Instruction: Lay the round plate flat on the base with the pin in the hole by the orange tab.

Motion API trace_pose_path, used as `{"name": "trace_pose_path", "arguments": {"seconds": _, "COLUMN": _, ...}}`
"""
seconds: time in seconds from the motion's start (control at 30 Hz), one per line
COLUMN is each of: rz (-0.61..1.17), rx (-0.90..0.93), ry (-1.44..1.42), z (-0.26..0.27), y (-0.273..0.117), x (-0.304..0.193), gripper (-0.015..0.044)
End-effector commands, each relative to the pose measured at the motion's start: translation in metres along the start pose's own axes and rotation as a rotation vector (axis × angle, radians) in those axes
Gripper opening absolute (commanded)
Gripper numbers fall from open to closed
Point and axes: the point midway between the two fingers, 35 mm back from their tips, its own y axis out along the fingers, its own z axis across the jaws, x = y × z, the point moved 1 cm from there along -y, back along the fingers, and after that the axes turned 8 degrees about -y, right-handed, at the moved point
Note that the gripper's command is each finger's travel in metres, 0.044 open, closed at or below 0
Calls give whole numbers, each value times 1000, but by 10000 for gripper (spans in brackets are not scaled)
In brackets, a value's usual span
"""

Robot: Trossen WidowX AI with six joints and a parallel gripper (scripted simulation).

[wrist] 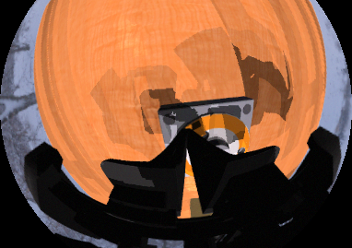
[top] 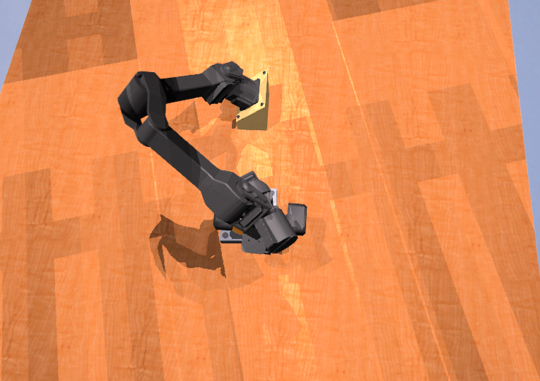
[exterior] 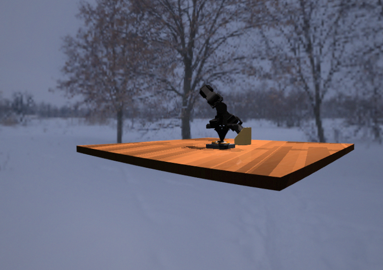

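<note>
Evidently the gripper (wrist: 191,149), clenched on nothing, presses its tip against the round plate (wrist: 230,134) to nudge it around.

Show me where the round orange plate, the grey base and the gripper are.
round orange plate (wrist: 240,134): wrist view, its exposed right rim.
grey base (wrist: 171,124): wrist view, its left corner.
gripper (wrist: 190,152): wrist view, between the shut fingertips.

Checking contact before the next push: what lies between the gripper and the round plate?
Nothing shows between them in the wrist view: the shut gripper points down at the round plate; contact cannot be told.
</note>
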Motion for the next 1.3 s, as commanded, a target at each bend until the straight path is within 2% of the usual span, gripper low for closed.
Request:
{"name": "trace_pose_path", "arguments": {"seconds": 0.0, "rz": 3, "rx": -7, "ry": 2, "z": -7, "y": 2, "x": 3, "gripper": 0}}
{"name": "trace_pose_path", "arguments": {"seconds": 1.27, "rz": 4, "rx": -9, "ry": 2, "z": -43, "y": -1, "x": 6, "gripper": 0}}
